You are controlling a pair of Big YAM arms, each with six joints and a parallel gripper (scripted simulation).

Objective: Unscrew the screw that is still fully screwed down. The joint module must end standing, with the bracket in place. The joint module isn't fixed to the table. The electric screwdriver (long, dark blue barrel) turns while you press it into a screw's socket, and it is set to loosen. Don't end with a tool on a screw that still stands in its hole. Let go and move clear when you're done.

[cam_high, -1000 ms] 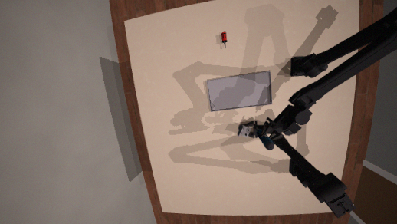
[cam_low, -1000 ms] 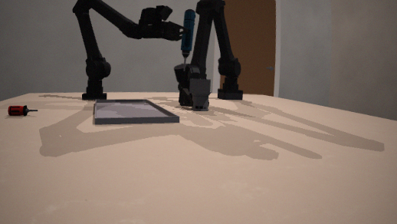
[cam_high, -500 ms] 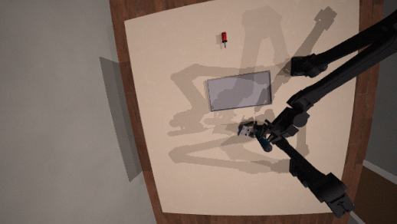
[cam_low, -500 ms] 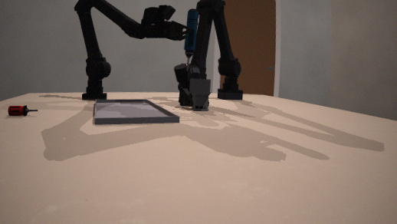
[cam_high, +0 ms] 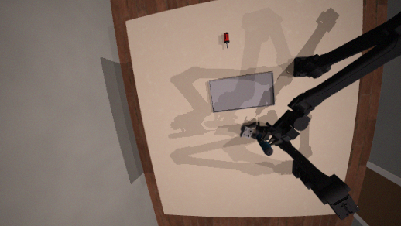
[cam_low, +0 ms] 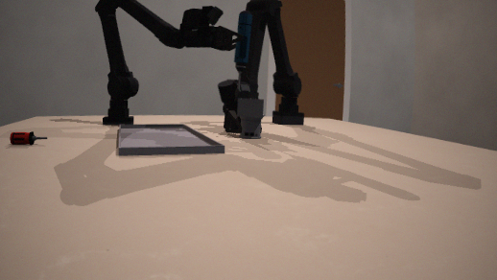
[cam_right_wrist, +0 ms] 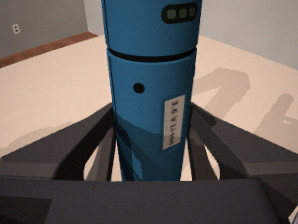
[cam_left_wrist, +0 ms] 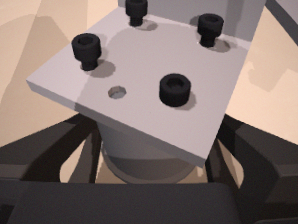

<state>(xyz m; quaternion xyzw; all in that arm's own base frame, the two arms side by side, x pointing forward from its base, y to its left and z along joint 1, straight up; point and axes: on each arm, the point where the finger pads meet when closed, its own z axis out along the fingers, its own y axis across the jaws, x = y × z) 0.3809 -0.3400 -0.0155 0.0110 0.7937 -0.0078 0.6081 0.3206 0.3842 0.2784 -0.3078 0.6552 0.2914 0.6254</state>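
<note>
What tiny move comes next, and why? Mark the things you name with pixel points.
Probably shift the electric screwdriver (cam_high: 266, 148) (cam_low: 243, 40) (cam_right_wrist: 150, 115), held upright by the right gripper (cam_low: 236, 42) (cam_right_wrist: 151, 111), over the lowest screw (cam_left_wrist: 175, 90): its head sits nearly against the bracket (cam_left_wrist: 150, 60), while three others show shanks, and the left wrist view shows no bit in its socket.
</note>
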